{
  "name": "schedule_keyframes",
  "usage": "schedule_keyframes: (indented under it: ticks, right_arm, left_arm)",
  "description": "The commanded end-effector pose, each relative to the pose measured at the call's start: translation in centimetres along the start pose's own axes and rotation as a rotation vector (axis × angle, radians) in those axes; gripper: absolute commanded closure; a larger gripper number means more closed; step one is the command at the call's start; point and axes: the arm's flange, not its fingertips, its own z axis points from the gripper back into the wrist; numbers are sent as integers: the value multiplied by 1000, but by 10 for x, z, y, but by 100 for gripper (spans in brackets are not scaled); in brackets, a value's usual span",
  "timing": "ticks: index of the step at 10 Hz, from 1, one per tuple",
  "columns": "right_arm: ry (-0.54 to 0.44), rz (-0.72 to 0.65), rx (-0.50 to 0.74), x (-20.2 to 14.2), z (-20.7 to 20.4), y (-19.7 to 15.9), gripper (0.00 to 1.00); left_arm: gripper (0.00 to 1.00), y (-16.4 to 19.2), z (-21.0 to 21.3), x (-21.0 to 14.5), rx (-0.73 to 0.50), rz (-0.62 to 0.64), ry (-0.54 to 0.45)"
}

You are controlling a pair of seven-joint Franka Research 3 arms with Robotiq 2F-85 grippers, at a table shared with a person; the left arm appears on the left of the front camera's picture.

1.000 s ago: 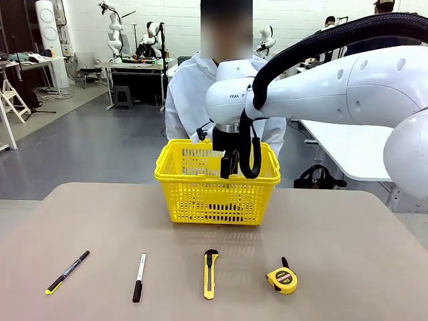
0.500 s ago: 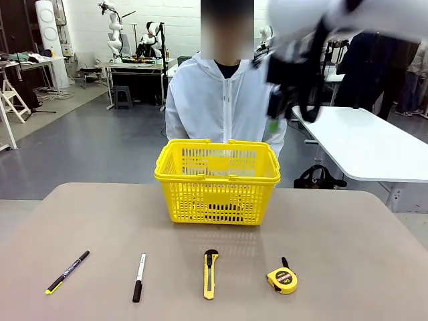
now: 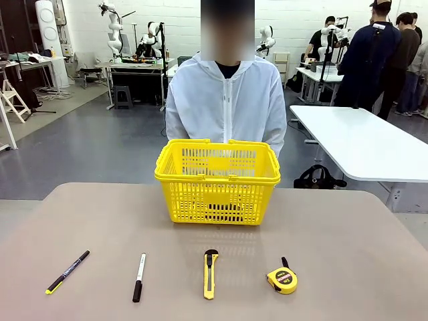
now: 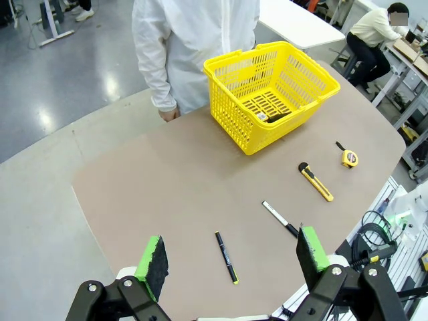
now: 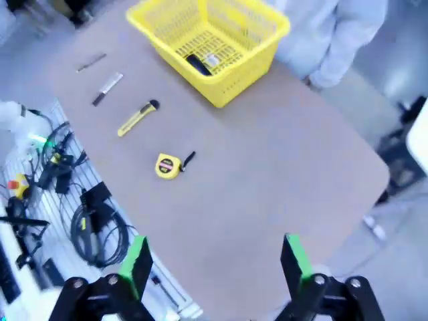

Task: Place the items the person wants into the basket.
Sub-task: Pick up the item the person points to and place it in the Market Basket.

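Now my right arm is gone from over the basket [image 3: 217,194], where it hung a second ago with its pincer low between the handles; it has swung up and away, and my right pincer [image 5: 215,262] looks down on the table [image 3: 348,234] from high above, green pads spread wide with nothing between them. My left pincer [image 4: 231,253] is likewise spread and empty, well above the near edge. Something dark lies on the basket floor, which I take for a thing just dropped there, though I cannot tell what it is. The basket stands at the far side, just in front of the person [image 3: 225,107], whose hands give no sign that I can read. Along the near side four things lie in a row, well apart: the black pen [image 3: 67,272] with its yellow tip, the marker [image 3: 138,277] with white barrel and black cap, the utility knife [image 3: 210,273] and the tape measure [image 3: 282,279]. So I judge one delivery done and the next not begun: both pens lie outside the basket, and I must learn which the person wants before reaching down
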Motion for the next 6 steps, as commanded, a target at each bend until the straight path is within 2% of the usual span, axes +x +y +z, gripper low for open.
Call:
schedule_keyframes:
  ticks: [1,3,6]
  right_arm:
    - [-105,39,101,-49,25,-17,0]
    - [-144,35,135,-80,32,-30,0]
    - [-151,61,154,-90,30,-33,0]
  left_arm:
    - [0,1,0,-2,-8,-17,-6]
    - [0,1,0,-2,-8,-17,-6]
    - [0,1,0,-2,-8,-17,-6]
